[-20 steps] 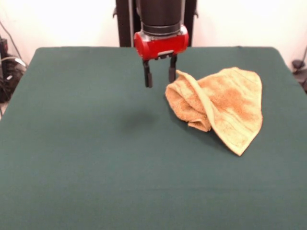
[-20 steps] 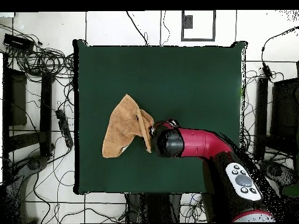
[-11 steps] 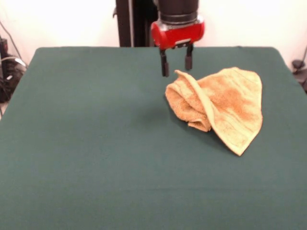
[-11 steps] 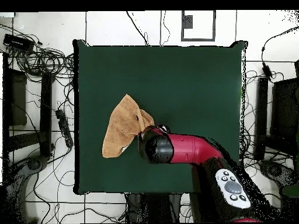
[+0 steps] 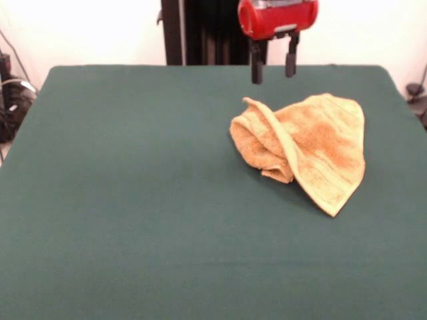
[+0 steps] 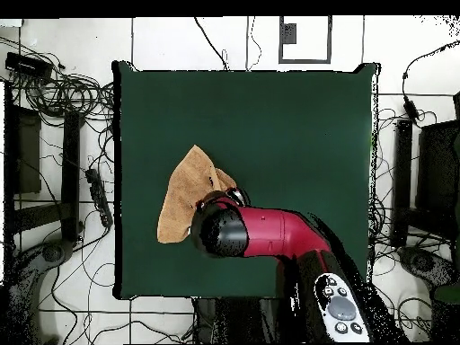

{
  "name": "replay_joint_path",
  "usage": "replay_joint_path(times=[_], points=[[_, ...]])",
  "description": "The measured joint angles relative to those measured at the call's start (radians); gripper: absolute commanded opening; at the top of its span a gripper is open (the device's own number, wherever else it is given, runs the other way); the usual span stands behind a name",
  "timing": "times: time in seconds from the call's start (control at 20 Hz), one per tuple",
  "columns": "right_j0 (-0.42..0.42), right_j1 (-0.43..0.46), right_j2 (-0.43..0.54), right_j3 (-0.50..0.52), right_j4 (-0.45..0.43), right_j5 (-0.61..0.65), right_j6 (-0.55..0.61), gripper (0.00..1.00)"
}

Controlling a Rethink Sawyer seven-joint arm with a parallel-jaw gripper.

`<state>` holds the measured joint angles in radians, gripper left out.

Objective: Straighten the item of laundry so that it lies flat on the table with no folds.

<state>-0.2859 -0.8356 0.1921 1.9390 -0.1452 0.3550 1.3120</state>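
Note:
The item of laundry (image 5: 307,145) is an orange-tan towel lying crumpled on the right half of the green table (image 5: 133,200), with one side rolled over into a thick fold and a pointed corner toward the near edge. My gripper (image 5: 271,65) hangs open and empty in the air above the towel's far edge, clear of the cloth. In the overhead view the red arm covers the towel's (image 6: 184,193) right part and hides the gripper.
Cables and dark equipment (image 6: 54,180) crowd the floor on both sides of the table (image 6: 269,117). The black pedestal column (image 5: 200,33) stands behind the table's far edge.
My gripper has risen and shifted right in the front view, from beside the towel's left fold to above its far edge. The towel has not moved.

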Motion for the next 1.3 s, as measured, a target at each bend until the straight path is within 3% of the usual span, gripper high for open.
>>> replay_joint_path(times=[0.25, 1.3], points=[[-0.013, 0.004, 0.003, 0.0, 0.016, -0.002, 0.0, 1.0], [-0.011, 0.284, 0.004, -0.006, 0.018, -0.254, 0.0, 1.0]])
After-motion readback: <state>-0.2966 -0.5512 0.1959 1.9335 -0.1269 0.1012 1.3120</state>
